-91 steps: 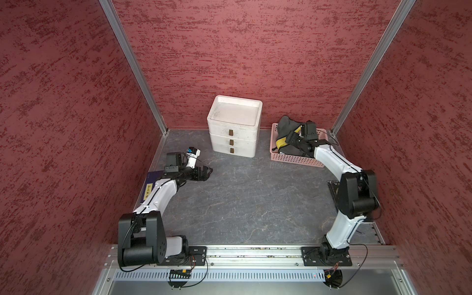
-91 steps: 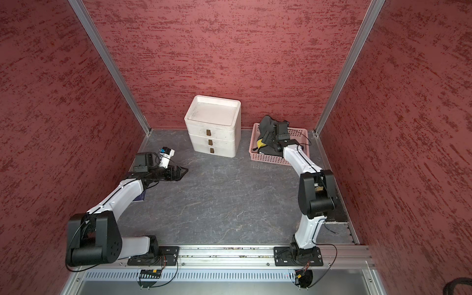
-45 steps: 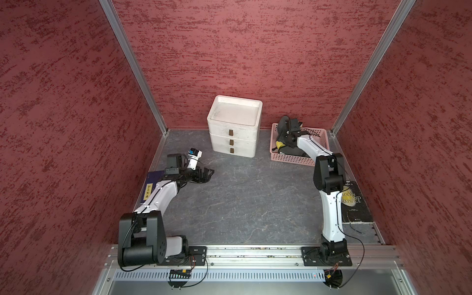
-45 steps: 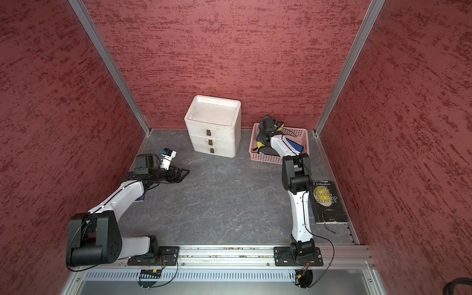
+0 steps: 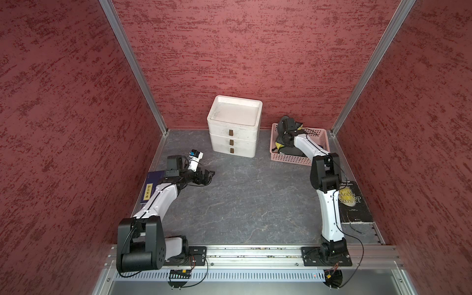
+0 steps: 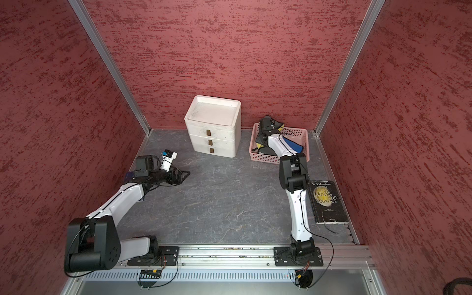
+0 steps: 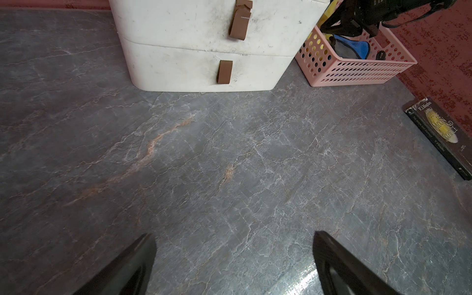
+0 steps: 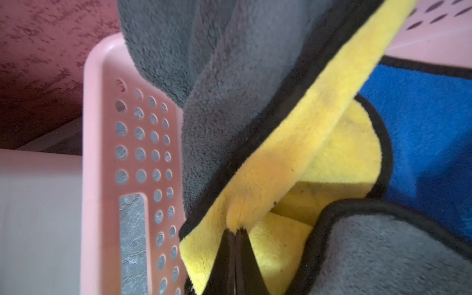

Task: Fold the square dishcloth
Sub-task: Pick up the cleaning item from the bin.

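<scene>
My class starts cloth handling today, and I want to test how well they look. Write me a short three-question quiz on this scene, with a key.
1. Which thing stands beside the pink basket, against the back wall?
2. What is the right gripper shut on? A) nothing B) the yellow-and-grey dishcloth C) the basket's rim
3. True or false: the left gripper holds a cloth.

Key
1. The white drawer unit.
2. B: it pinches the yellow side, near the black edging.
3. False: its jaws stand open with nothing between them.
</scene>
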Motion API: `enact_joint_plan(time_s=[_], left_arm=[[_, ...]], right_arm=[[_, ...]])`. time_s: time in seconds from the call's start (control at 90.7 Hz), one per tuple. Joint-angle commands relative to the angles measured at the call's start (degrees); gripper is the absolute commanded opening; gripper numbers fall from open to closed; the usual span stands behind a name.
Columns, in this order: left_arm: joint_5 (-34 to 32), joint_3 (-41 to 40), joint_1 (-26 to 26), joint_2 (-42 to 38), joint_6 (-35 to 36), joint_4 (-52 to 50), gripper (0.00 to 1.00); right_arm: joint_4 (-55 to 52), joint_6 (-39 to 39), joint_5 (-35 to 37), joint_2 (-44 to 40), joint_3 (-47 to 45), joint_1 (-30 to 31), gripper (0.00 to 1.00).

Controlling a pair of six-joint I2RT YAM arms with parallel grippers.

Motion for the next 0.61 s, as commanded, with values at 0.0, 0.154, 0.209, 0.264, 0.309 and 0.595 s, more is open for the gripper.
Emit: enact_joint_plan(time_s=[0.0, 0.154, 0.209, 0.264, 0.309, 0.595], left_arm=[[0.94, -0.57, -0.32, -1.56, 1.24, 0.32, 1.00], [1.70, -0.11, -0.32, -2.10, 1.61, -0.90, 1.00], [1.98, 0.15, -0.32, -2.36, 1.64, -1.50, 1.00], [2.56, 0.42, -0.27, -2.75, 1.92, -2.19, 1.00], [2.96, 0.61, -0.24, -3.16, 2.19, -2.65, 1.00], [11.03, 3.80, -0.41, -7.75, 5.88, -11.90, 1.00]], right_arm=[[-1.65, -1.67, 2.30, -4.58, 0.19, 0.61, 0.00], [-0.15, -3.34, 3.08, -11.34, -4.65, 1.17, 0.00], [0.70, -3.80, 3.13, -14.53, -7.33, 1.67, 0.00], [1.76, -4.57, 3.35, -18.51, -10.85, 2.39, 0.00], [2.99, -5.22, 3.44, -21.84, -13.87, 3.13, 0.00], [6.45, -8.61, 3.03, -42.16, -29.88, 11.56, 0.00]])
